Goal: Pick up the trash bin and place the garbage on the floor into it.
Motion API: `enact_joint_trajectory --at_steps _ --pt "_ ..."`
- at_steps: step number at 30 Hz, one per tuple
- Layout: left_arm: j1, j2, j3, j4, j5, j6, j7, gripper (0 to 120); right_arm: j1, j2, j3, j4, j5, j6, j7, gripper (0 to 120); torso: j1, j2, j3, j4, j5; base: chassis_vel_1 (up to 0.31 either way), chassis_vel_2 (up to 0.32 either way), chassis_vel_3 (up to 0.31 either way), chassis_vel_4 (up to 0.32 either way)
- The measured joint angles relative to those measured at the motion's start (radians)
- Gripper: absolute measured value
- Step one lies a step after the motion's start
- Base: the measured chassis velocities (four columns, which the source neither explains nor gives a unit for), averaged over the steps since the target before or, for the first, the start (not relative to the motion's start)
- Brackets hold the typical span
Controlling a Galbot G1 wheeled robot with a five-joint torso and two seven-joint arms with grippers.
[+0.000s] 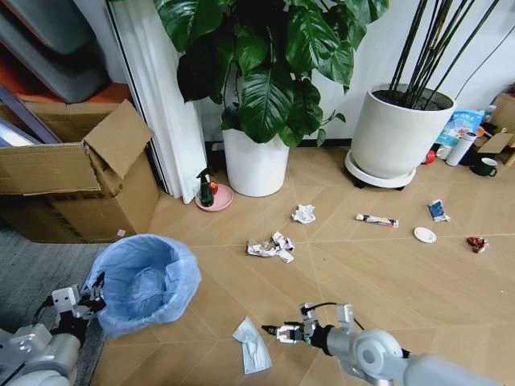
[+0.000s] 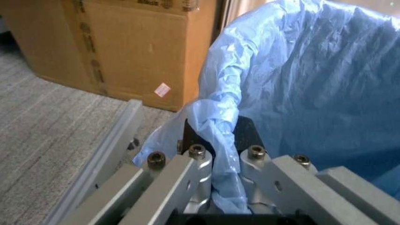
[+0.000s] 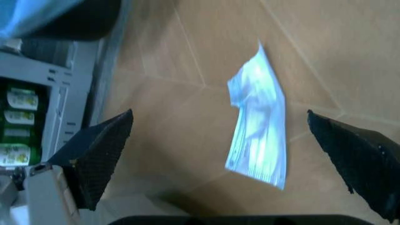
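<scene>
The trash bin [image 1: 143, 281], lined with a crinkled light-blue bag, stands at the lower left of the floor [image 1: 386, 281]. My left gripper [image 1: 95, 297] is shut on its near rim; in the left wrist view the gripper [image 2: 222, 157] pinches the bag-covered rim of the bin [image 2: 312, 93]. My right gripper [image 1: 272, 330] hovers open just beside a flat pale-blue face mask [image 1: 252, 346]. In the right wrist view that mask [image 3: 259, 136] lies between the spread fingers of the gripper [image 3: 218, 115]. More garbage lies farther out: paper wads [image 1: 271, 246] [image 1: 303, 213], a tube [image 1: 376, 219], a white disc [image 1: 425, 235], a blue-white packet [image 1: 438, 210], a red wrapper [image 1: 477, 244].
An open cardboard box [image 1: 72, 173] stands left of the bin on grey carpet. Two big white plant pots [image 1: 256, 161] [image 1: 400, 133] stand at the back wall. A green spray bottle [image 1: 207, 191] rests on a pink saucer. A dark mug [image 1: 487, 166] sits far right.
</scene>
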Motion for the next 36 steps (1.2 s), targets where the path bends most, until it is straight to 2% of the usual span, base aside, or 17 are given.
enact_joint_trajectory --at_steps 4,12,18,27,36 --pt "0.01 -0.019 -0.021 -0.005 0.0 0.0 0.004 0 0.028 0.019 -0.041 -0.015 0.007 -0.022 0.03 100 0.0 0.0 0.0 -0.0001 -0.0002 0.0 0.0 0.0 0.0" --pt "0.023 -0.044 -0.034 -0.021 0.004 -0.003 0.008 0 0.027 0.063 -0.047 -0.054 0.006 -0.069 0.126 100 0.0 0.0 0.0 -0.0001 -0.0001 0.0 0.0 0.0 0.0" --pt "0.026 -0.048 -0.035 -0.028 0.011 -0.002 0.007 0 0.032 0.091 -0.064 -0.077 0.013 -0.082 0.133 100 0.0 0.0 0.0 -0.0001 0.0001 0.0 0.0 0.0 0.0" --pt "0.027 -0.061 -0.047 -0.021 0.015 -0.004 0.009 0 0.098 0.177 -0.131 -0.183 0.015 -0.095 0.153 100 0.0 0.0 0.0 0.0001 0.0 0.0 0.0 0.0 0.0" --pt "0.016 -0.054 -0.045 -0.016 0.018 -0.004 0.009 0 0.115 0.227 -0.146 -0.27 0.001 -0.1 0.156 100 0.0 0.0 0.0 0.0 0.0 0.0 0.0 0.0 0.0"
